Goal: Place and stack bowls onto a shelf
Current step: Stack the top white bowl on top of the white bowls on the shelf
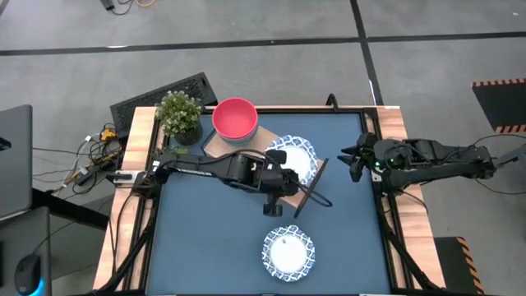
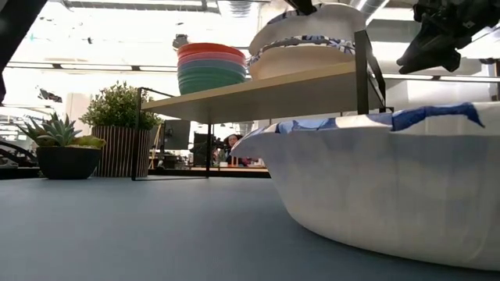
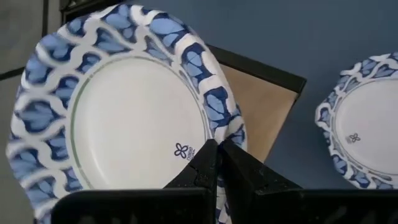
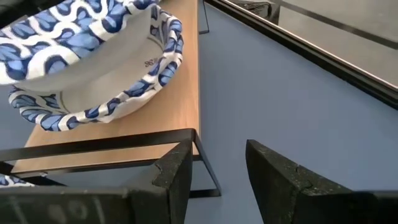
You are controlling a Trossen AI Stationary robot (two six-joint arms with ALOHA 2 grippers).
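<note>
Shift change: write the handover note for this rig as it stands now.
Left gripper: shut on the rim of the top white bowl, over the shelf.
Right gripper: open, empty, at the shelf's right end.
Done: pink bowl stacked on the green bowl at the shelf's left end; two white bowls nested at its right end.
Left: release the held bowl, then stack the last white bowl, on the table.

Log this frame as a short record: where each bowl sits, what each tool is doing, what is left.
shelf: pink bowl stacked on green one; two patterned bowls nested at the other end
left tool: shut on the top patterned bowl's rim, over the shelf
right tool: open, empty, at the table's right edge
table: one patterned bowl not yet shelved
</note>
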